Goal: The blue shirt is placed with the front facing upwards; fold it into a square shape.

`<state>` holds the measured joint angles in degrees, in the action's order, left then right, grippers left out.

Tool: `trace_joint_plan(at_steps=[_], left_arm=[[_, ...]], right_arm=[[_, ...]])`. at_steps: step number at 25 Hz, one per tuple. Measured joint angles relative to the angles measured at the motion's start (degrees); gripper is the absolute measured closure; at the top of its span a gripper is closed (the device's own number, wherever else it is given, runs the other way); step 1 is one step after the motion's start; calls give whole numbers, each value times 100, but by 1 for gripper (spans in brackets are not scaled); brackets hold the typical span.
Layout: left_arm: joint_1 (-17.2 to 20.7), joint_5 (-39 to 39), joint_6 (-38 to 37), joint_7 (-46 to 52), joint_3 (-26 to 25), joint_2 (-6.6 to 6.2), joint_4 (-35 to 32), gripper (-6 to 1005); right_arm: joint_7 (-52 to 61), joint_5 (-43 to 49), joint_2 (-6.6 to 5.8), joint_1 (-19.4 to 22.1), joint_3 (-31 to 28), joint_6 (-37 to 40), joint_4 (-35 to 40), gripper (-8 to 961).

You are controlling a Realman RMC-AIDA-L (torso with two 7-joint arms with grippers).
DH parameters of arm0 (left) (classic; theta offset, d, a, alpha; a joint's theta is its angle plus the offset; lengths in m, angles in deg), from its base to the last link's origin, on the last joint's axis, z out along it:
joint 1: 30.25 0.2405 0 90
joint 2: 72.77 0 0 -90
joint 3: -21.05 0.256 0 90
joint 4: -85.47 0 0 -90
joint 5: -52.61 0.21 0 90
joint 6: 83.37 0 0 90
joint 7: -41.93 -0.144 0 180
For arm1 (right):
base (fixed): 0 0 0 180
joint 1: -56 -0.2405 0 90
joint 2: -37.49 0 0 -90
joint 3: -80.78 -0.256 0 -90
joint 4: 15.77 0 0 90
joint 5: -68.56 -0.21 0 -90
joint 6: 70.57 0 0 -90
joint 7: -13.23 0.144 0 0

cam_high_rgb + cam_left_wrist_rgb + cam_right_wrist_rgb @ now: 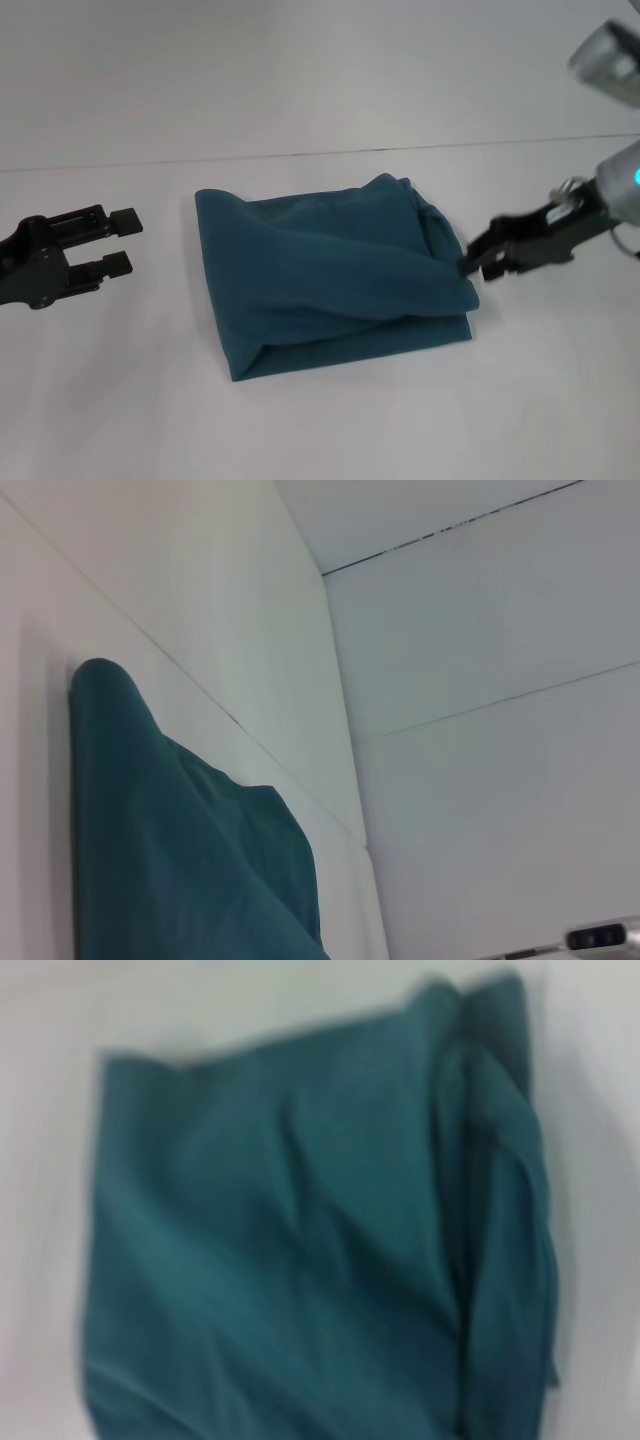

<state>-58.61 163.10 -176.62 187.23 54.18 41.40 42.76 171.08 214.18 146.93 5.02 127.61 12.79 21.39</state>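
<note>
Over on the left, the left gripper (122, 240) hangs well above the white table (320, 420), its 2 black fingers spread with a clear gap between them and nothing held. It's well apart from the blue shirt (335, 275), pointing toward the shirt's left edge.

The shirt sits in the middle of the table, already folded into a chunky, roughly square bundle. It's soft matte cotton in dark teal, with several layers stacked up; the left edge is a neat rounded fold, the top has a couple of long diagonal creases, and the right side is lumpier, with loose folds bunched near the far corner. No lettering or collar shows from here.

On the right, the right gripper (478, 262) is hovering over the shirt's right edge, a little way above the table, black fingertips not touching the fabric. It's neither pinching cloth nor resting there. Its wrist view is filled with the shirt (300, 1250), wrinkles and all.
</note>
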Motion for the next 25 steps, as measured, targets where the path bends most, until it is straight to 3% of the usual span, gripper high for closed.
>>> trace_joint_plan(at_steps=[5, 8, 16, 25], left_arm=[[15, -105, 0, 0, 1, -4, 0, 247], [27, -135, -5, -1, -39, -17, 0, 247], [40, -137, -32, 1, -136, -42, 0, 247], [34, -136, -6, 4, -140, -35, 0, 246]], right_arm=[[1, -476, -99, 129, -286, 371, 433, 570], [3, -558, -94, 102, -302, 261, 397, 571], [2, -519, 135, -58, -167, -627, 367, 576], [-14, -265, 439, -407, 742, -2286, -212, 595]])
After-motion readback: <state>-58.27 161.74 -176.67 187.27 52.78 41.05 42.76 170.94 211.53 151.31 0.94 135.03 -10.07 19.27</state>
